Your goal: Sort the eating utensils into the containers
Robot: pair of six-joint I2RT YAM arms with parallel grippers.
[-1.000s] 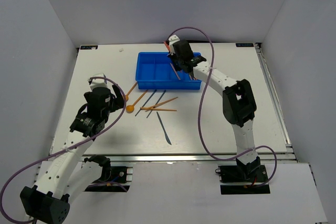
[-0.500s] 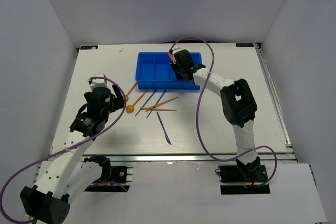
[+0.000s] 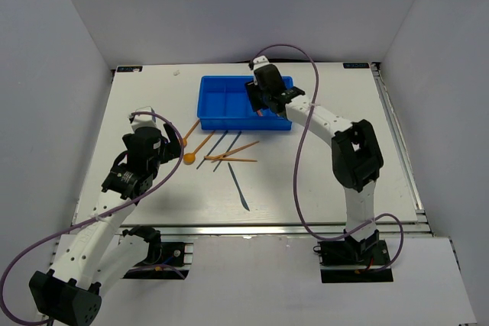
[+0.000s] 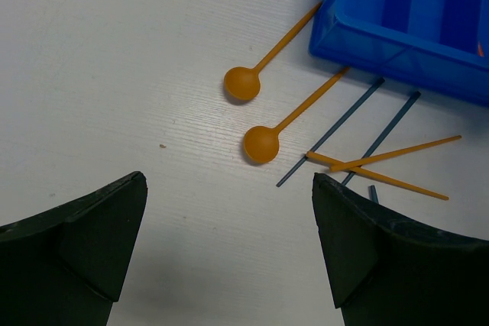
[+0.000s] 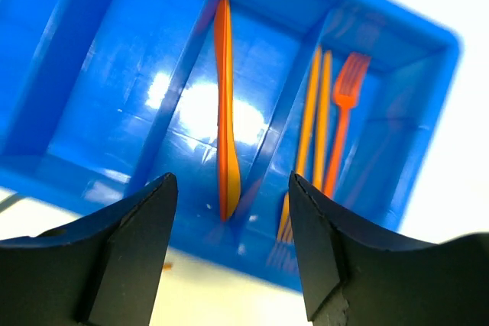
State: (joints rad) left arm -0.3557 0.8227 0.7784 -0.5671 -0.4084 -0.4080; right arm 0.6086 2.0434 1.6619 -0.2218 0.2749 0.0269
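So on the left, the left fingers (image 4: 84,242) are spread wide with nothing between them, hanging over bare desk (image 3: 145,97). Just past them are two orange spoons (image 4: 261,144), lying loose on the desk with their handles angled up toward the blue tray (image 3: 229,101). The farther spoon's handle end seems to run right up to the tray's corner, but I can't tell if it actually touches. Next come two dark blue sticks (image 4: 340,124), side by side, and two orange sticks (image 4: 397,152) crossing each other over them. There's one more dark blue piece (image 3: 238,185) nearer the arms that's too thin to name from above, and the wrist camera only catches a stub of it behind a finger. Moving right to the tray, the right fingers (image 5: 130,250) are also wide open and empty above it. From the top camera that arm hides most of the right-hand compartments. Its own camera shows an orange knife (image 5: 223,112) lying lengthwise in one compartment. The next compartment to the right has an orange fork (image 5: 345,104) beside two long orange handles (image 5: 315,112), whose lower ends are blurry and partly hidden, so no idea what they are.
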